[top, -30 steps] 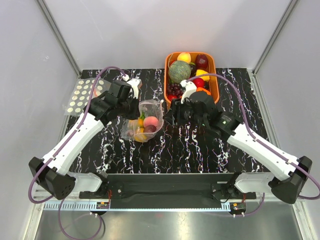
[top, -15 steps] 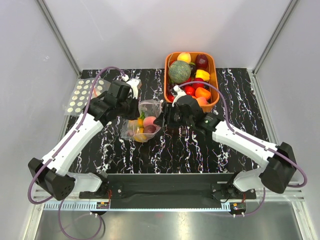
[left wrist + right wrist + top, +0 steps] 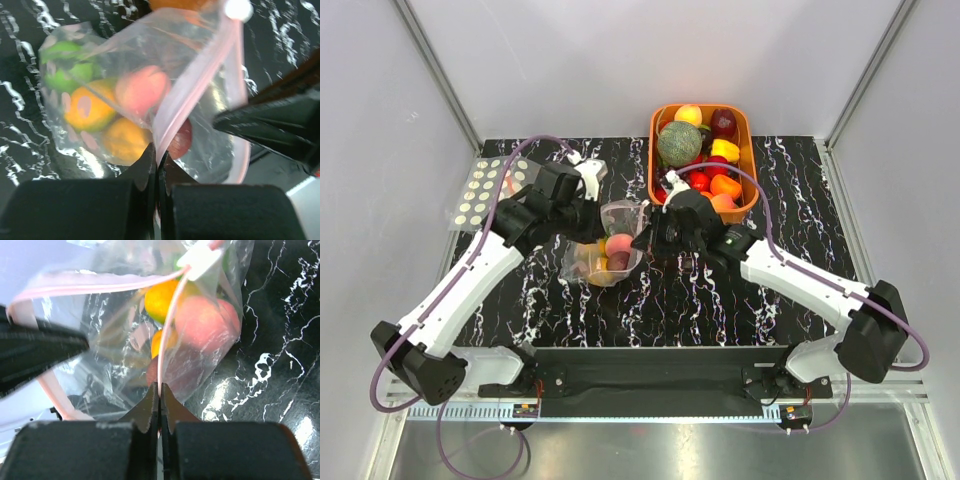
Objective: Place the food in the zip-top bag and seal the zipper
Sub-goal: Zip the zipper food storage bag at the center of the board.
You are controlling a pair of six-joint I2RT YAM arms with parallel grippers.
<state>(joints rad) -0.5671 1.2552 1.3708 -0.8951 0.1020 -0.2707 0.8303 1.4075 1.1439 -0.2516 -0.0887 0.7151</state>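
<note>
Well, there is the black white-veined counter (image 3: 800,200), and at its far side the orange basket (image 3: 654,140) is heaped with fruit, a green melon on top. Left of the basket, between the two arms, the zip-top bag (image 3: 610,250) hangs lifted with its bottom on the counter. It is clear with pale pink dots, and through it show a pink peach (image 3: 142,90), an orange (image 3: 87,107) and something green (image 3: 62,70). Over at the far left edge lies a second bag with cream dots (image 3: 485,190). The left pincer (image 3: 156,155) is pressed together on the zipper (image 3: 195,85), pinching that pink strip at one side of the mouth. The right pincer (image 3: 159,390) is clamped tight on the strip at the opposite side. The mouth gapes between them. A small white slider (image 3: 200,257) sits at the end of the strip.
</note>
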